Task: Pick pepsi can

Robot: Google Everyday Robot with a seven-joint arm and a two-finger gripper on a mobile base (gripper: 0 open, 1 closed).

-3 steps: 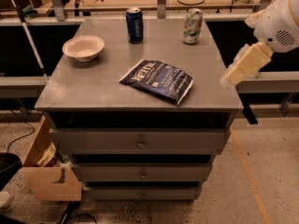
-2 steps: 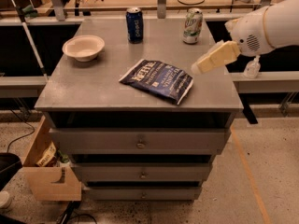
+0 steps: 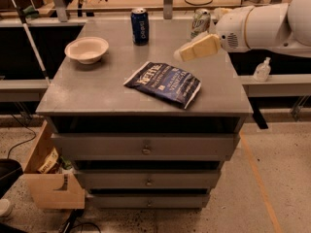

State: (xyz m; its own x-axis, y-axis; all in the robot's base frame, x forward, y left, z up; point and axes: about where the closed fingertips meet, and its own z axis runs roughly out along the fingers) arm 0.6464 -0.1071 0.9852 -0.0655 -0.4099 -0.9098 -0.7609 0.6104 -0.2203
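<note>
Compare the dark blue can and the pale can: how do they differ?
The pepsi can is dark blue; the pale can is green-white. The pepsi can stands in full view at the back middle; the pale can, back right, is partly hidden behind the claw, which hangs in front of it. Both stand upright.

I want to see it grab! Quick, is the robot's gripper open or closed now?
Gripper: over the table, to the right of the pepsi can and apart from it; open or closed cannot be told.
</note>
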